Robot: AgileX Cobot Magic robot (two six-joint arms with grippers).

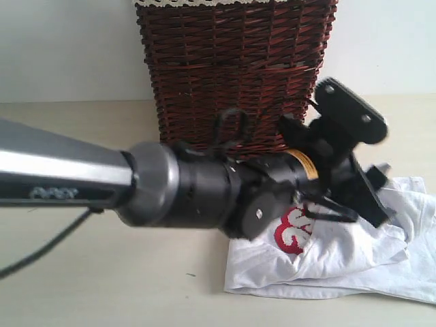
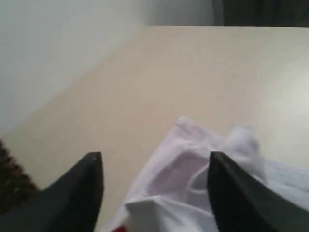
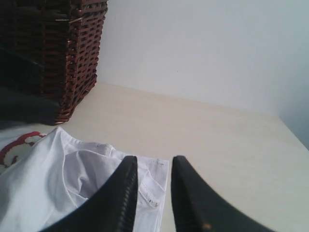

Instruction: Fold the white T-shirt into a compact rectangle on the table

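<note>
Looking across a wide pale cream table point(image 1: 102, 272) at a white short-sleeved cotton T-shirt point(image 1: 340, 255), bunched and unfolded toward the right, just in front of a dark brown wicker basket point(image 1: 231, 68). Hiding much of the shirt: a blurred grey-and-black left arm point(image 1: 68, 174) stretched across from the left. Leaving only a scrap of fuzzy red-outlined lettering point(image 1: 289, 235), unreadable. Cutting off the cloth at the right edge of the exterior view.

From the left wrist: black left gripper point(image 2: 155, 162), fingers spread wide above rumpled cloth, pinching nothing.

From the right wrist: black right gripper point(image 3: 153, 162), fingers parted by a narrow gap over the shirt's edge, nothing visibly gripped.
</note>
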